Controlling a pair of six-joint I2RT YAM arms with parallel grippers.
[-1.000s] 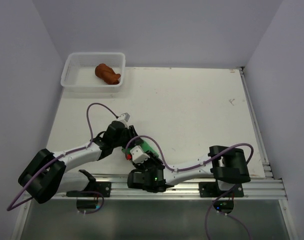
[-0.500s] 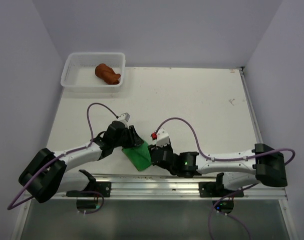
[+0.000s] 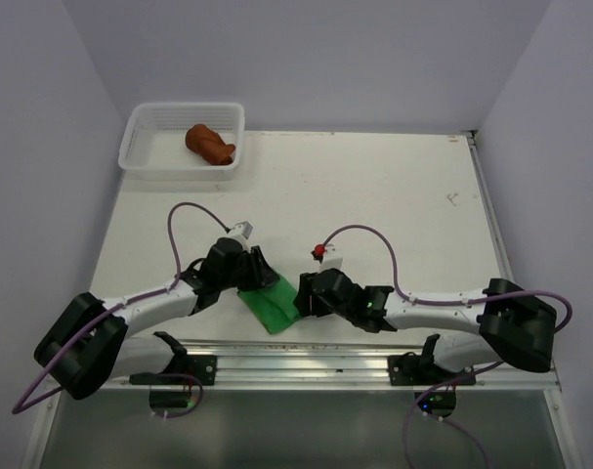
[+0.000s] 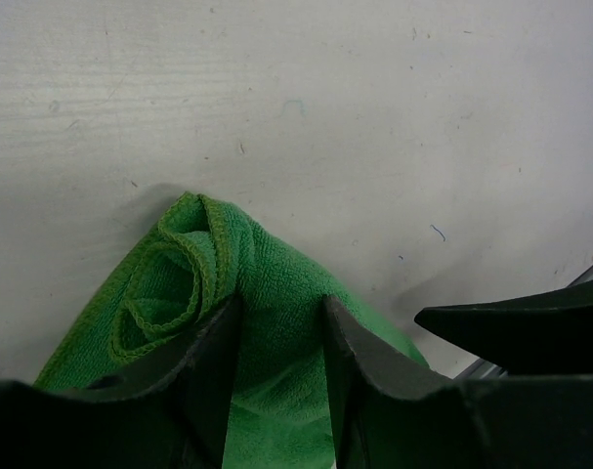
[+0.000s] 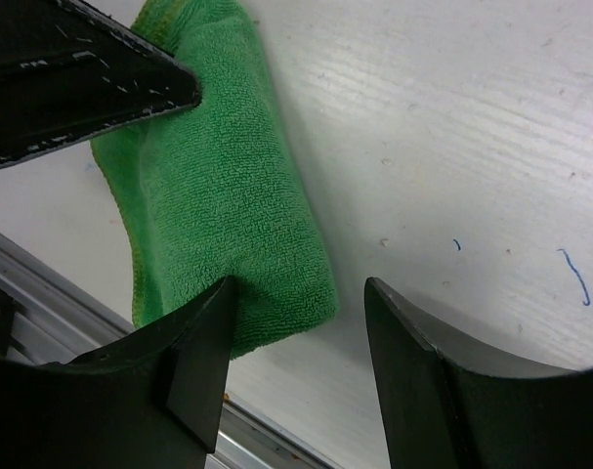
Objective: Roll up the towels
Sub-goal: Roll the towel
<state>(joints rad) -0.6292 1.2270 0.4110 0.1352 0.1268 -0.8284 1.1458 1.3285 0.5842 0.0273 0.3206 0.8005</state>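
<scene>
Far-left corner of the table (image 3: 374,195), top view: white mesh basket (image 3: 145,147) holds the rust-brown towel (image 3: 210,144), bunched toward its right side. Nothing else in it. Green towel (image 3: 270,305) lies at the near edge, centre-left, just beyond the rail (image 3: 374,354). Left arm stretches low from its base toward the right, with the left gripper (image 3: 262,278) on the towel's far end. Right arm reaches leftward low over the table, right gripper (image 3: 301,296) just beside the towel's right edge. Jaw states are not readable from this view.

Left wrist view: green towel (image 4: 267,293) is rolled, with the spiral end facing far-left. Left gripper (image 4: 279,313) has both fingers (image 4: 213,366) pressed down around the roll, cloth filling the gap between them, so it is clamped on the towel. A dark finger of the right gripper (image 4: 521,327) pokes in at right.

Right wrist view: right gripper (image 5: 298,293) has its jaws spread apart and grips nothing. One finger (image 5: 193,357) sits at the near end of the green towel (image 5: 218,195), and mostly bare table shows between the two. A finger of the left gripper (image 5: 81,78) sits over the towel's far end. The spiral is hidden in this view.
</scene>
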